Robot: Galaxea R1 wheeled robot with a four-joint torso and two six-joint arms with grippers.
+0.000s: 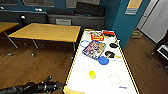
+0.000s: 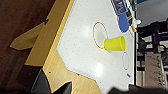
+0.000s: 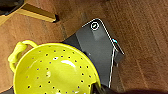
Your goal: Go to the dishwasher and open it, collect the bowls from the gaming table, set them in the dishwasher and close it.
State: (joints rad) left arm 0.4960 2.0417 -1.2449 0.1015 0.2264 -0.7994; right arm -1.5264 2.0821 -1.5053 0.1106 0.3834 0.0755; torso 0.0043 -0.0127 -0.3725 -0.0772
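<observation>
The gaming table (image 1: 75,65), pale glossy top with a yellow edge, runs away from me. On it, toward its far half, lies a bright blue bowl (image 1: 103,60) (image 2: 123,22). My left gripper (image 1: 59,86) (image 2: 55,87) hovers open at the table's near left corner (image 2: 50,67), with nothing between its fingers. A yellow-green perforated bowl (image 3: 53,71) with a loop handle hangs above the wooden floor, and my right gripper (image 3: 98,88) is shut on its rim. The dishwasher is out of view.
A yellow cup (image 1: 92,74) (image 2: 115,43) stands mid-table by a red ring. Game boxes (image 1: 94,48) and small black items (image 1: 113,45) crowd the far end. Yellow-wood tables (image 1: 47,32) stand to the left, a blue wall corner (image 1: 122,25) to the right. My dark base (image 3: 100,50) is below the held bowl.
</observation>
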